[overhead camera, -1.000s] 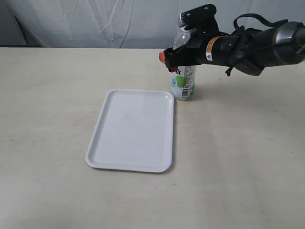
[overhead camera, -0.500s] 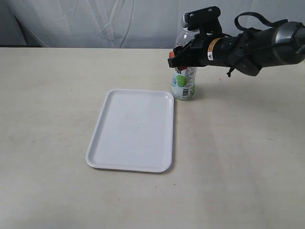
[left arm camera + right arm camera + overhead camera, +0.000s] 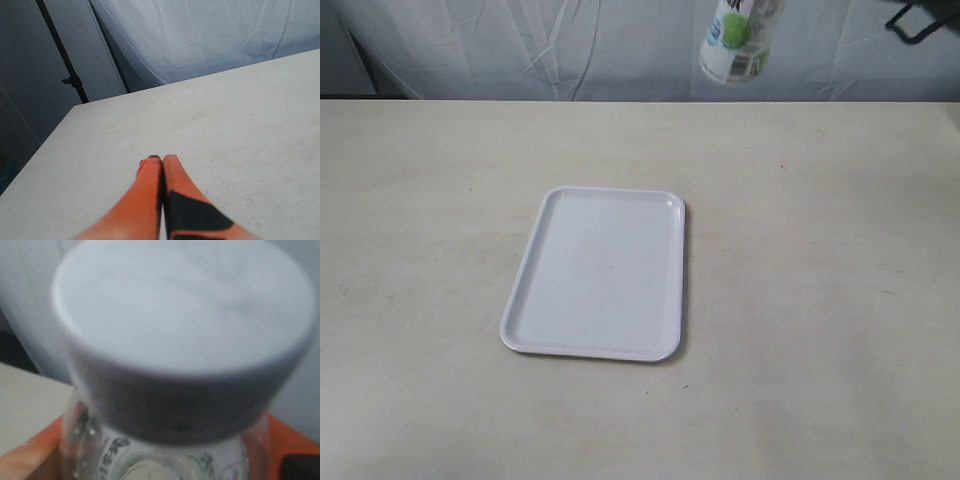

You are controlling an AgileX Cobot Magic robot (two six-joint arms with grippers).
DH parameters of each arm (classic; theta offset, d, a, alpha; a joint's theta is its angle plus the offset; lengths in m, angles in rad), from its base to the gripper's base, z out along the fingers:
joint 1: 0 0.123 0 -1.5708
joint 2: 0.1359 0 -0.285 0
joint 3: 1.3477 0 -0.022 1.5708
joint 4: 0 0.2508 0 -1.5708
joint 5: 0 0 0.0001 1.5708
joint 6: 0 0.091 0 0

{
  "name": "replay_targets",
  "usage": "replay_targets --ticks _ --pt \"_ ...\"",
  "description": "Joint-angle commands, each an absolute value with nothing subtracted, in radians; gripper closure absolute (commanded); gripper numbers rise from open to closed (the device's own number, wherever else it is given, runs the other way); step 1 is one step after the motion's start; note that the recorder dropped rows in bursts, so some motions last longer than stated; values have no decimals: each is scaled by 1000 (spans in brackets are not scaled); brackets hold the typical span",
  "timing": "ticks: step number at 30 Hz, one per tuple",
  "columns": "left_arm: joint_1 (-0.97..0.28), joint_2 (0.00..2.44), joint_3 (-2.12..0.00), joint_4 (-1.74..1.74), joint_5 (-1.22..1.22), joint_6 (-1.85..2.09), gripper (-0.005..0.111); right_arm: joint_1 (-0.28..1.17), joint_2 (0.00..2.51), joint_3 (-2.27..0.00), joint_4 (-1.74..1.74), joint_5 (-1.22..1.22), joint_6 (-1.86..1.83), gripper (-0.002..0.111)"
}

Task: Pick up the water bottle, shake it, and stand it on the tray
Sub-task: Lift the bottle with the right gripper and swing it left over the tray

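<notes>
The water bottle (image 3: 732, 42) hangs high above the table at the top edge of the exterior view, only its labelled lower part showing, blurred. In the right wrist view its white cap (image 3: 182, 335) fills the picture, with clear shoulders and black lettering below. My right gripper (image 3: 170, 455) is shut on the bottle, orange fingers (image 3: 35, 455) showing on both sides; it is out of the exterior view. The white tray (image 3: 600, 270) lies flat and bare on the table. My left gripper (image 3: 162, 160) is shut with nothing in it, well above bare table.
A beige table (image 3: 820, 300) spreads around the tray, with a white draped curtain (image 3: 520, 50) behind it. A bit of the right arm's black cable (image 3: 920, 20) shows at the top right. In the left wrist view a dark stand pole (image 3: 62, 52) rises beyond the table's edge.
The right gripper has lifted the bottle off the table beside the tray's far right corner, up to the top edge of the exterior view. The arm has risen almost out of sight.
</notes>
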State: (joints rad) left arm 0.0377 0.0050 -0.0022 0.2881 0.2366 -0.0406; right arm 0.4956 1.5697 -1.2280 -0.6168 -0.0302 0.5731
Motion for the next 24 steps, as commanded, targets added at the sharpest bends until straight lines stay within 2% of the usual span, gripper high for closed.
replay_targets --ticks 1,8,19,24 --pt "38 0 0 291 239 -45 107 624 1444 -1163 -613 -61 625 109" --pt "38 0 0 291 239 -45 107 869 1500 -946 -650 -94 615 109" --pt "38 0 0 291 239 -45 107 897 1263 -1022 -644 -195 622 109" --pt "38 0 0 291 239 -45 107 897 1323 -946 -644 -97 624 109"
